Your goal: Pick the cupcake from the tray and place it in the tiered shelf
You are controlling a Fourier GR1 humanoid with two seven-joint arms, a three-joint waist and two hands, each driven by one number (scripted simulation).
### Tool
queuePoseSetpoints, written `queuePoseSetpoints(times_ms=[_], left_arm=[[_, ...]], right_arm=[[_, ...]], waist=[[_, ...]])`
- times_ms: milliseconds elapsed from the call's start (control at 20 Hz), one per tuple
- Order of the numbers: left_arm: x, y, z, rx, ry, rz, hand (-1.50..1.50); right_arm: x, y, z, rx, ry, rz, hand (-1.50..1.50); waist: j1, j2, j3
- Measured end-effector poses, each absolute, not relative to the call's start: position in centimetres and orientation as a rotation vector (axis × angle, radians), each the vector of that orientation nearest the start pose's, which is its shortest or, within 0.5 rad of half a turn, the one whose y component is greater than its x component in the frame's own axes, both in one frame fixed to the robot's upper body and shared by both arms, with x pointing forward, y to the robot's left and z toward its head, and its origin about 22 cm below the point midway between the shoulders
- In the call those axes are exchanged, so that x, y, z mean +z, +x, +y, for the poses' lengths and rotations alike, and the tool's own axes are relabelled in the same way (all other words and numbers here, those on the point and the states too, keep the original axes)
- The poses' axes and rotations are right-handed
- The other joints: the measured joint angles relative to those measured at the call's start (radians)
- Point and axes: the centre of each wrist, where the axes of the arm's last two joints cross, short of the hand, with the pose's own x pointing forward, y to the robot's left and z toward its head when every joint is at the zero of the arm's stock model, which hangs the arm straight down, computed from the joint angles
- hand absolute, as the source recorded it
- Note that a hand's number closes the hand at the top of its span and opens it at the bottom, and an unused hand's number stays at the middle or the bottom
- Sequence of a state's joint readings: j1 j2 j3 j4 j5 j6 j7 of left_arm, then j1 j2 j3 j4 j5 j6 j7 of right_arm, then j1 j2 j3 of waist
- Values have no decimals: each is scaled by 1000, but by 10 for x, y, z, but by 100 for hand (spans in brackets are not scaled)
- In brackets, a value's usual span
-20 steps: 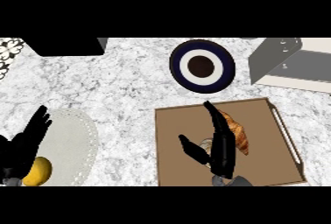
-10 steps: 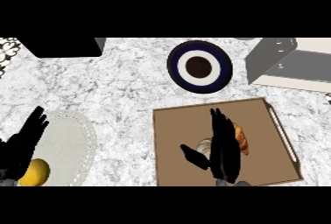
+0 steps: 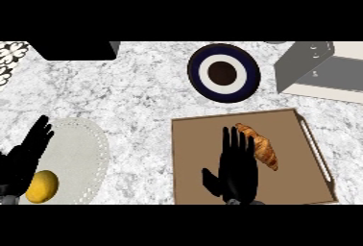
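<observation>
Right hand (image 3: pixel 237 168) hung over the brown tray (image 3: pixel 205 129), fingers straight and released, holding nothing. No cupcake showed; what lay in view on the tray was a croissant (image 3: pixel 261 150) toward its far right side, just beside the fingertips. By my reading the reach was in hand, the grasp not yet made; the next move called for curling round the cupcake hidden under the hand. The tiered shelf (image 3: pixel 319 72) waited at the worktop's far right corner. Resting open, the left hand (image 3: pixel 25 153) showed at the near left edge.

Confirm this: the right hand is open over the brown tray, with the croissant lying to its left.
Not quite. In the head view the right hand is open over the brown tray, but the croissant lies to its right, not its left.
</observation>
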State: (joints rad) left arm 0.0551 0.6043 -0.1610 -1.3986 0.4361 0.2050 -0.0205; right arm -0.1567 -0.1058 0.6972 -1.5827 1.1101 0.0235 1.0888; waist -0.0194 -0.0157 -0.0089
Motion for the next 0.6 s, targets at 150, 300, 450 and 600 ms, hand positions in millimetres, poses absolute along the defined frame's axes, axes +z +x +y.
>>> queuePoseSetpoints(times_ms=[150, 300, 450, 600], left_arm=[[-2, 224, 355, -32, 280, -1323, 0], [-2, 224, 354, -32, 275, -1321, 0], [-1, 226, 349, -37, 266, -1325, 0], [-2, 229, 349, -39, 264, -1325, 0]], right_arm=[[38, 212, -75, 991, -1054, -882, -150], [51, 213, -78, 1002, -1058, -864, -150], [58, 214, -83, 1013, -1057, -843, -150], [56, 217, -88, 1031, -1066, -807, -150]], waist=[[1, 6, 3], [7, 9, 5], [10, 10, 6], [12, 13, 7]])
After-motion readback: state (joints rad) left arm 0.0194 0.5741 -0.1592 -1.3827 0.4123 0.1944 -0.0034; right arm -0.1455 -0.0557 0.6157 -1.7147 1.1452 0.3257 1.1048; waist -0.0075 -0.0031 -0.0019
